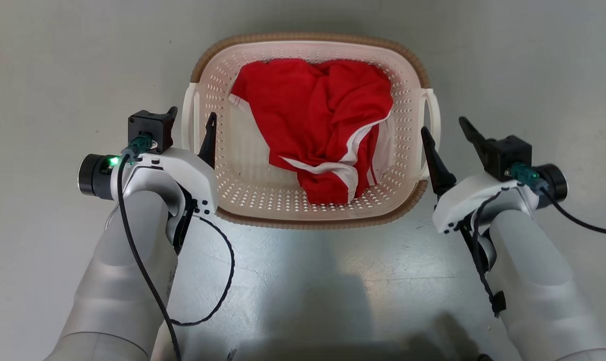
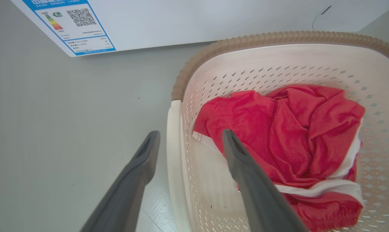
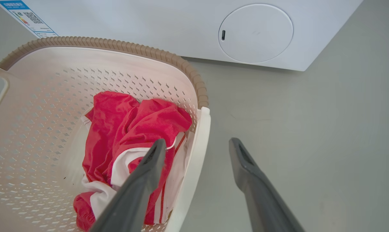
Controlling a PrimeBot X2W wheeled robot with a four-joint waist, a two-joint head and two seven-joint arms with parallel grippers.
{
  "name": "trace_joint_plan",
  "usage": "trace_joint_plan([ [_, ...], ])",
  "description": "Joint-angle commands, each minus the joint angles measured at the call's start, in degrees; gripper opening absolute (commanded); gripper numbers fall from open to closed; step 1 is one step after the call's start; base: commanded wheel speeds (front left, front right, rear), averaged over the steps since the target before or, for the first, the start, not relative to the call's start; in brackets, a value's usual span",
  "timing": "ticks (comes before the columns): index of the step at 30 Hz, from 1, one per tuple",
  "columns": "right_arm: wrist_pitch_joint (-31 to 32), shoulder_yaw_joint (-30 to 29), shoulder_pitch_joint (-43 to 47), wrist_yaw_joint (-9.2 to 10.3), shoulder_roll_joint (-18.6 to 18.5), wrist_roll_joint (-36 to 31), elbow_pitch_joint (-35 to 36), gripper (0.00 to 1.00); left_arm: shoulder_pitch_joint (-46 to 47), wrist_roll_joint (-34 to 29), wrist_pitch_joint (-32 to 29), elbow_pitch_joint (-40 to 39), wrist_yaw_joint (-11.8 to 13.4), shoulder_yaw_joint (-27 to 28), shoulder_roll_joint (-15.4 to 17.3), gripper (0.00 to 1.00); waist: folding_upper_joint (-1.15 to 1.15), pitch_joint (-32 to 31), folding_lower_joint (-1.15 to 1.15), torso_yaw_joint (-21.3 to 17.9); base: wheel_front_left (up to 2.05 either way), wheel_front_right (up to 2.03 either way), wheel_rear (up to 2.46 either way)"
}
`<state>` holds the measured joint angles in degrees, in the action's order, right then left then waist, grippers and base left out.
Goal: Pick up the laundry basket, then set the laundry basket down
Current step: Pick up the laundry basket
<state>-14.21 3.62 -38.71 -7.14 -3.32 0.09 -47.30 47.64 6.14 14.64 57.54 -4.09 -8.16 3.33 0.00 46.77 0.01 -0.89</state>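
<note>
Head view, L to R: pale left forearm rises from the bottom edge, black cable looped beside it, green light on the wrist. Left gripper (image 1: 191,114) has its fingers spread wide, holding nothing. They straddle the left handle (image 1: 189,118), a white loop: one finger outside, one over the basket's inner wall.

Centre: the laundry basket (image 1: 308,38) sits upright on grey floor (image 1: 57,75), directly in front of the robot, btwn the two arms. It is cream w/ small perforations and a brown woven-look rim. Inside lies a crumpled red garment (image 1: 313,115) w/ white trim.

Right: the right handle (image 1: 432,114), then the right gripper (image 1: 443,125), also spread wide and empty, one finger at the basket's edge, one outside.

Left wrist view: left gripper (image 2: 191,132) w/ the handle (image 2: 173,145) btwn its fingers, no visible contact. Basket (image 2: 278,61) and red garment (image 2: 278,129) lie to the right. A white washing machine (image 2: 213,19) w/ a blue energy label (image 2: 73,24) stands behind.

Right wrist view: basket (image 3: 85,61) and garment (image 3: 133,125) at left. Right gripper (image 3: 197,141) straddles the handle (image 3: 194,154). Machine (image 3: 149,22) behind, w/ a round door (image 3: 255,32).
</note>
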Motion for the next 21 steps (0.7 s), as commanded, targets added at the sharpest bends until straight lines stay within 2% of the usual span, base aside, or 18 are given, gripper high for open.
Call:
trace_joint_plan([
  [1,-0.8,0.9,0.8,-0.35,0.4,0.0,0.9,1.0,-0.2,0.5,0.3,-0.5,0.5,1.2,1.5,1.0,0.0,0.6,0.0,0.4,0.0,0.0,0.0],
  [11,-0.8,0.8,-1.1,-0.35,0.4,0.3,0.9,1.0,1.4,0.4,0.4,-0.2,0.4,0.6,1.6,1.0,0.0,3.8,0.0,1.2,0.0,0.0,0.0],
  [21,-0.8,1.0,-2.5,-0.35,0.4,1.0,-2.7,1.0,3.1,-0.1,0.4,1.1,0.0,-0.8,1.2,1.0,0.0,5.6,0.0,1.2,0.0,0.0,0.0],
])
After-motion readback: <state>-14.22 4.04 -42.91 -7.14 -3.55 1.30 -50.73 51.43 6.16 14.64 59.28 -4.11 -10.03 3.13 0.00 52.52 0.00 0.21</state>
